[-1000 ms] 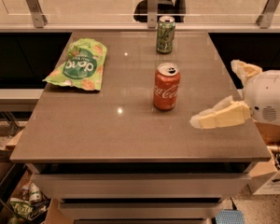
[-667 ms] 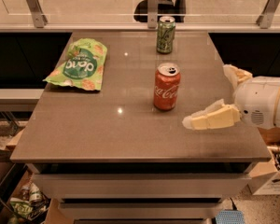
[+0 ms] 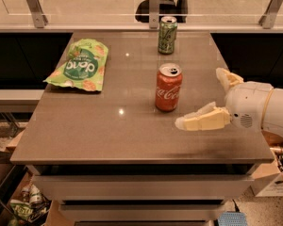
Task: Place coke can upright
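Observation:
The red coke can stands upright near the middle of the grey table, its silver top with pull tab facing up. My gripper is to the right of the can, a short gap away, over the table's right side. It is open and empty, with one cream finger stretched toward the can's base and the other finger behind it near the table's right edge.
A green can with a silver top stands upright at the back of the table. A green snack bag lies at the back left. A glass railing runs behind the table. Boxes and clutter sit on the floor at both sides.
My gripper has moved left, closer to the coke can. The can and the other objects have not moved.

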Robot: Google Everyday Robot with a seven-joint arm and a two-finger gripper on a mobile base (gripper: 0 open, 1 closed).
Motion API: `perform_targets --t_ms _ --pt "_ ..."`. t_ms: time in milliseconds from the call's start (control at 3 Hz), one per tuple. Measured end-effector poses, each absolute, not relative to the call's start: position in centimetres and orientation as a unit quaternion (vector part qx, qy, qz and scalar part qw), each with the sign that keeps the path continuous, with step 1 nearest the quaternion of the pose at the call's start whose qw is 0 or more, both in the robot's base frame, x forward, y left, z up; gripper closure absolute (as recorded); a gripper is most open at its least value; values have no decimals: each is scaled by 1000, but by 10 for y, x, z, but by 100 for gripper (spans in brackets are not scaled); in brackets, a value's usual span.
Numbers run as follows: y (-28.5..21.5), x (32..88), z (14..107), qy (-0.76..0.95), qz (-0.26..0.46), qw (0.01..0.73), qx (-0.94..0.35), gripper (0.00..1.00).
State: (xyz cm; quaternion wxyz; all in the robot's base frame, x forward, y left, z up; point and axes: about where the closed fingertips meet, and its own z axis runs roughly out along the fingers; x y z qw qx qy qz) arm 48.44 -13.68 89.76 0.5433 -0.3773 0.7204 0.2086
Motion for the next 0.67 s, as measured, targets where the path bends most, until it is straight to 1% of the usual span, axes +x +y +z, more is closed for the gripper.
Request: perform_targets --t_ms 667 --pt "-117 496 884 713 232 543 -378 0"
